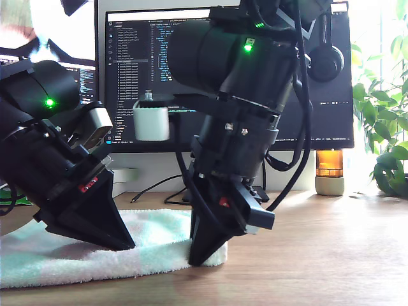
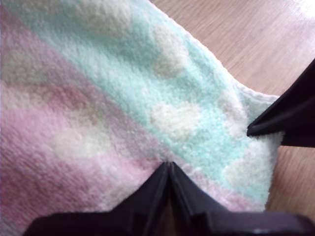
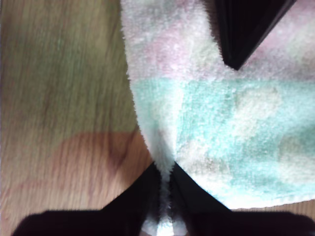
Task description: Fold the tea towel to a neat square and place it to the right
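While the exterior view showed the tea towel (image 1: 95, 252) flat on the wooden desk (image 1: 319, 255) mid-fold, my first gripper (image 2: 169, 164) pinched shut on its middle and my second gripper (image 3: 165, 169) clamped its edge, so I judged lifting both together came next.

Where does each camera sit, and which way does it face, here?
Exterior view: low at desk level, facing the monitor; both arms fill it, tips on the tea towel.
First wrist view: on my first gripper, looking along its closed fingers onto the tea towel; my second gripper's tip shows.
Second wrist view: on my second gripper, looking at the tea towel's edge pinched in it; my first gripper's tip shows.
Shared: all three show the tea towel and both grippers.
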Motion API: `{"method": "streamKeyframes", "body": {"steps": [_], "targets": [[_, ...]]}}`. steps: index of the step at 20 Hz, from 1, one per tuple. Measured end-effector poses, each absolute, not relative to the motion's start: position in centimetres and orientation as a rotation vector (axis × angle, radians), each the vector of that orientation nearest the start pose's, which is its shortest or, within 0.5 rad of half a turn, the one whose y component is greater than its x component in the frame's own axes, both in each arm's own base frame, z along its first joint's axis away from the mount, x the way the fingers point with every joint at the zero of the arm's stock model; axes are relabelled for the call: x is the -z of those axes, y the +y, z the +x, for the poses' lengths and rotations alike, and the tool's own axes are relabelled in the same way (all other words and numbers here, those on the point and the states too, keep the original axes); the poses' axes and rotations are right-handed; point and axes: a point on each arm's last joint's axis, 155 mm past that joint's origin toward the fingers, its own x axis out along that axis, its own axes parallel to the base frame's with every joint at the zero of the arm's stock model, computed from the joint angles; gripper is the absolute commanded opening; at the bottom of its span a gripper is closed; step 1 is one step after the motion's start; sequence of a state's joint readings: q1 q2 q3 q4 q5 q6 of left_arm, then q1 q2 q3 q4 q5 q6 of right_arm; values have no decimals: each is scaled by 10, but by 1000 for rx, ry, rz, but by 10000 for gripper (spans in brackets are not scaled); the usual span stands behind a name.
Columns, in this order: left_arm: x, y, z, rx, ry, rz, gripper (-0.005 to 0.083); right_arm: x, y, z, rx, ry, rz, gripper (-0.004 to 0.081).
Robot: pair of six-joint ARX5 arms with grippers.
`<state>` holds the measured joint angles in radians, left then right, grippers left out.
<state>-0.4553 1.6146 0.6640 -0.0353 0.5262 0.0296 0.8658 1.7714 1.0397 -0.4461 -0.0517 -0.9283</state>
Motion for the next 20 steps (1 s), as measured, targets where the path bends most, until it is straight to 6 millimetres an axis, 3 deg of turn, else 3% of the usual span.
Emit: {"method": "streamKeyframes", "body": {"steps": [7, 13, 18, 20], "targets": [[-19, -236, 273, 951, 958, 59, -21, -14, 301, 244, -1306, 753, -1230, -11], [-88, -223, 278, 918, 751, 169, -21, -26, 303, 239, -1332, 793, -1211, -11], [-80, -195, 259, 829, 854, 247, 19, -40, 309, 240, -1337, 802, -1180, -11], [-84, -189, 255, 806, 847, 297, 115, -46, 313, 243, -1333, 788, -1177, -11]]}}
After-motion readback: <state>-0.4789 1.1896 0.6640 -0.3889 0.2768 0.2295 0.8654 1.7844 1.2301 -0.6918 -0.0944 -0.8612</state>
